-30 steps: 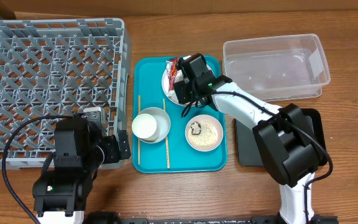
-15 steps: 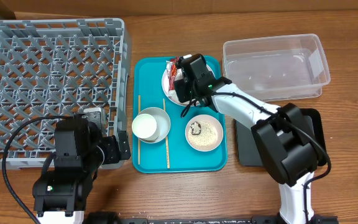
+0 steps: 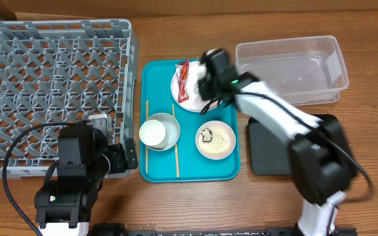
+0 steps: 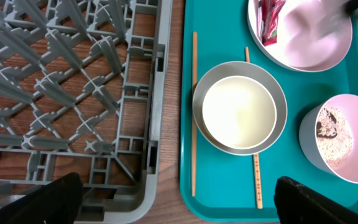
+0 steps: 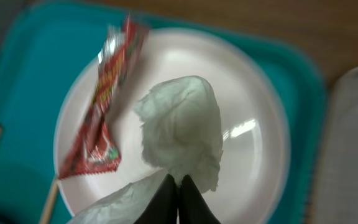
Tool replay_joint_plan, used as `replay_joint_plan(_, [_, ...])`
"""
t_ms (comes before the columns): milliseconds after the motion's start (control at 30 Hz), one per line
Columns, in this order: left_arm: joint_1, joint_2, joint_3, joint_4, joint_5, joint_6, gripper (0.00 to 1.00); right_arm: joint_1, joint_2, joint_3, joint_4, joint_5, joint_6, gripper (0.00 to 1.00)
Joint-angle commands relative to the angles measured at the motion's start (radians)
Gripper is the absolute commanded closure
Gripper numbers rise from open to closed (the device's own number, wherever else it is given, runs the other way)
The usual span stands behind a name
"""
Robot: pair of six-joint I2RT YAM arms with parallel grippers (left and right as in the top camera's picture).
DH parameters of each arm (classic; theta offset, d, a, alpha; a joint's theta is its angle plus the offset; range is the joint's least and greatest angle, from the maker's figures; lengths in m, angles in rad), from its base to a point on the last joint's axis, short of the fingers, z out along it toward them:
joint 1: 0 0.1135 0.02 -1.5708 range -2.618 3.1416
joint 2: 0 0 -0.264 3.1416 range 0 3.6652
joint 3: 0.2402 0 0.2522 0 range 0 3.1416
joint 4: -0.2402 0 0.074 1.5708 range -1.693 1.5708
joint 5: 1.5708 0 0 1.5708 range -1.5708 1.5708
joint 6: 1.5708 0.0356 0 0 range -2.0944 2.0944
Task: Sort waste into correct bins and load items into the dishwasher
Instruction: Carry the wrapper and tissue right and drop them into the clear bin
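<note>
Pinching the tissue right now is the right gripper, its jaws pressed together on the near edge of the wad, so the white bulk bulges out beyond the tips and a loose flap trails off to the left. Below it sits the plate, though whether the tissue touches the plate I cannot tell. The snack wrapper lies on the left part of that plate, just beside the tissue and outside the jaws. Overhead, the plate is at the far end of the teal tray, with the clear tub to the right and the black tray nearer. Over on the left, the left gripper has its jaws spread wide with nothing between them, above the near right corner of the dish rack. The cup sits inside the bowl, the chopsticks lie along the tray on either side of it, and the pink dish holds rice and a brown lump.
</note>
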Motion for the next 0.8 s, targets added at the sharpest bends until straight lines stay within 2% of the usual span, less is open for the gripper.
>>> replay_joint_plan(0, [-0.006, -0.006, 0.021, 0.001, -0.006, -0.006, 0.00, -0.069, -0.166, 0.059, -0.009, 0.046, 0.005, 0.96])
replay_joint_plan(133, [-0.006, -0.006, 0.021, 0.002, -0.006, -0.006, 0.00, -0.163, -0.204, 0.058, -0.087, 0.045, 0.047, 0.96])
replay_joint_plan(267, [-0.006, -0.006, 0.021, 0.004, -0.006, -0.006, 0.00, -0.240, -0.191, 0.043, -0.197, 0.045, 0.137, 0.96])
replay_joint_plan(367, [-0.006, -0.006, 0.021, 0.005, -0.006, -0.006, 0.00, -0.267, -0.175, 0.024, -0.238, 0.041, 0.151, 0.96])
replay_joint_plan(400, [-0.006, -0.006, 0.021, 0.005, -0.006, -0.006, 0.00, -0.270, -0.173, 0.024, -0.248, 0.041, 0.151, 0.84])
replay_joint_plan(467, [-0.006, -0.006, 0.021, 0.004, -0.006, -0.006, 0.00, -0.270, -0.176, 0.027, -0.232, 0.036, 0.151, 0.42])
replay_joint_plan(500, [-0.006, -0.006, 0.021, 0.005, -0.006, -0.006, 0.00, -0.270, -0.182, 0.035, -0.220, 0.023, 0.151, 0.36])
replay_joint_plan(767, [-0.006, -0.006, 0.021, 0.005, -0.006, -0.006, 0.00, -0.204, -0.218, 0.093, -0.026, -0.317, 0.117, 0.32])
